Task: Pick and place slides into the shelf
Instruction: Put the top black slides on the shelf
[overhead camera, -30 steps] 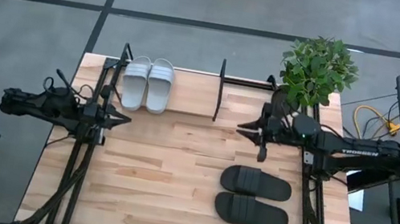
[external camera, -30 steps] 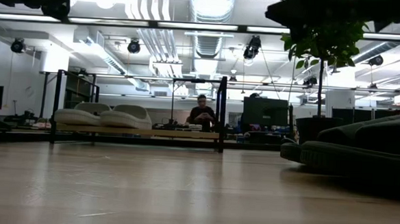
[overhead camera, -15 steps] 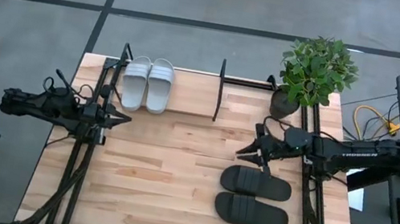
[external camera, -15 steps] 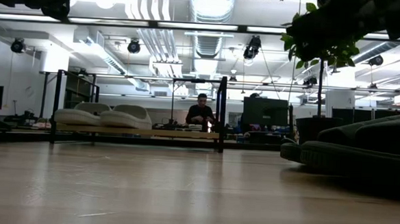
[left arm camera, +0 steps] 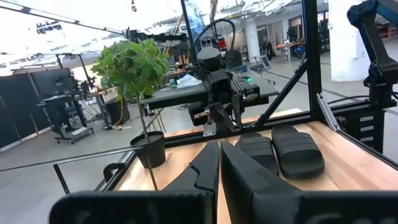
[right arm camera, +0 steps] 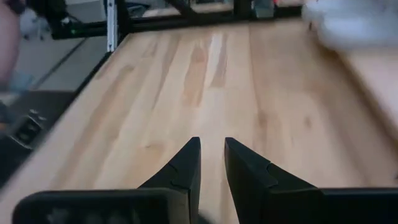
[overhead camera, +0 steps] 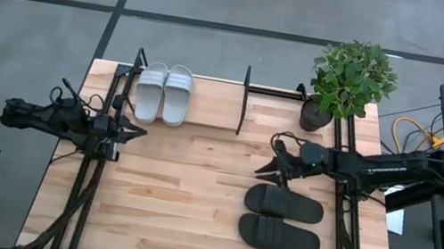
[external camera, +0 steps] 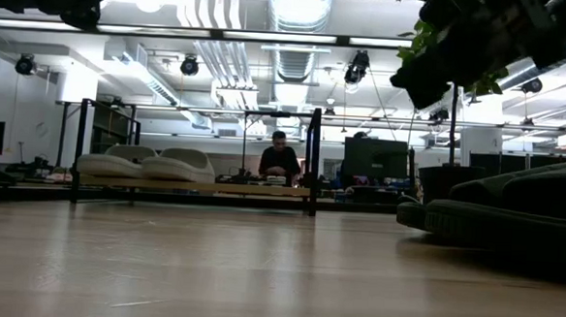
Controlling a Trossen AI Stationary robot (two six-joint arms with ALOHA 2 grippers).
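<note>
Right gripper [overhead camera: 272, 169]: I see its fingers [right arm camera: 186, 163] parted by a narrow gap with nothing between them; only bare wood table [overhead camera: 182, 199] shows past the tips; it hangs above the table between the shelf [overhead camera: 244, 101] and the black slides [overhead camera: 281, 219], nearer the slides and touching neither.

Left gripper [overhead camera: 136, 132]: I read its fingers [left arm camera: 208, 167] as pressed together, empty; it waits at the table's left edge, just in front of the shelf's left end frame.

Black slides: two, side by side on the table in front and to the right of the shelf's right end, outside it.

Grey-white slides [overhead camera: 163, 92]: two, side by side on the shelf's wood base at its left end, heels toward the table front.

Potted plant [overhead camera: 350, 78]: beside the shelf's right end.

Person [external camera: 279, 162]: in the room beyond the shelf, low view only.
</note>
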